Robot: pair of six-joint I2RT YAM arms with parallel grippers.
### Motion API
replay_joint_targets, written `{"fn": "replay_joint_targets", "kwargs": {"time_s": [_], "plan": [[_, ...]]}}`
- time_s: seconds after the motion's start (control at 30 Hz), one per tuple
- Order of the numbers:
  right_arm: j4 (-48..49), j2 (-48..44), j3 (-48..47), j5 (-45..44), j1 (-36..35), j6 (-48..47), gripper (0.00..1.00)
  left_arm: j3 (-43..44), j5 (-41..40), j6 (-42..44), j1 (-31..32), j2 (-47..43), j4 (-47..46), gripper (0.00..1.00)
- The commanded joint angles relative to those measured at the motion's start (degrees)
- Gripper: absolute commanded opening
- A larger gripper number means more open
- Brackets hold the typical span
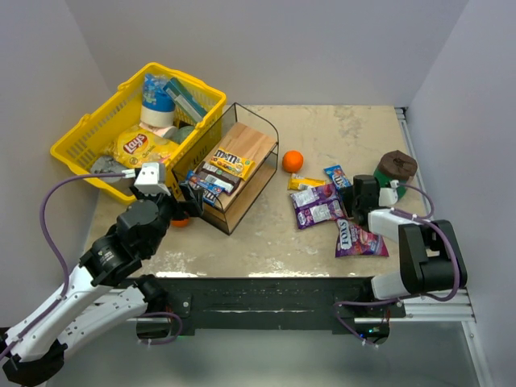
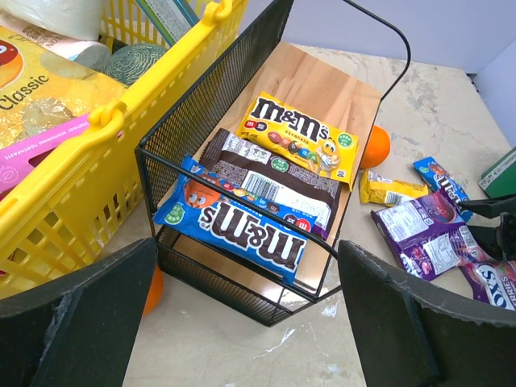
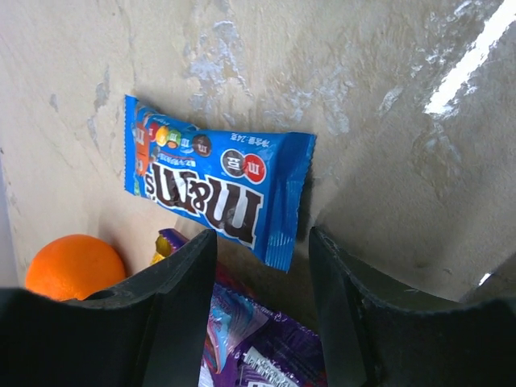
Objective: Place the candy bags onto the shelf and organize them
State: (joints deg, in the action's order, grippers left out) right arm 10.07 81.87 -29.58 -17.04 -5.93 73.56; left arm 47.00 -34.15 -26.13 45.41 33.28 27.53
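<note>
Right gripper point(image 3: 262, 238) near blue bag point(image 3: 214, 189), lying crosswise

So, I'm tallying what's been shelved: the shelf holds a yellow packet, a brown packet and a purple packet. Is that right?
Not quite: the third one is blue, not purple. The left wrist view shows the shelf holding a yellow packet, a brown packet and a blue packet; the purple packets lie on the table.

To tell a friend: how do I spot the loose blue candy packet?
Right of the black wire shelf sits a round orange. Just beyond it lie loose packets; the glossy blue packet is the only blue one among yellow and purple.
</note>
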Motion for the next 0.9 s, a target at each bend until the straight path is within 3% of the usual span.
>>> {"fn": "replay_joint_targets", "kwargs": {"time_s": [0.0,0.23,0.33,0.37,0.5,0.87], "plan": [[1.7,1.7,0.4,-2.6,0.6,1.8,0.52,0.0,-1.2,-0.2,0.1,0.5,-1.1,1.00],[3.6,5.0,0.4,-2.9,1.1,2.0,0.41,-0.1,-1.4,-0.3,0.1,0.5,-1.0,1.00],[5.1,5.9,0.6,-2.8,1.2,1.6,0.29,0.0,-1.4,-0.3,0.2,0.5,-1.1,1.00],[5.2,6.1,0.5,-2.7,1.2,1.5,0.19,0.0,-1.4,-0.3,0.2,0.6,-1.0,1.00],[6.0,5.3,1.0,-2.3,1.2,1.1,0.00,0.1,-1.4,-0.3,0.2,0.6,-1.0,1.00],[2.2,-5.8,-1.8,1.2,1.3,-3.6,0.00,0.2,-1.5,-0.1,0.2,0.7,-1.1,0.99]]}}
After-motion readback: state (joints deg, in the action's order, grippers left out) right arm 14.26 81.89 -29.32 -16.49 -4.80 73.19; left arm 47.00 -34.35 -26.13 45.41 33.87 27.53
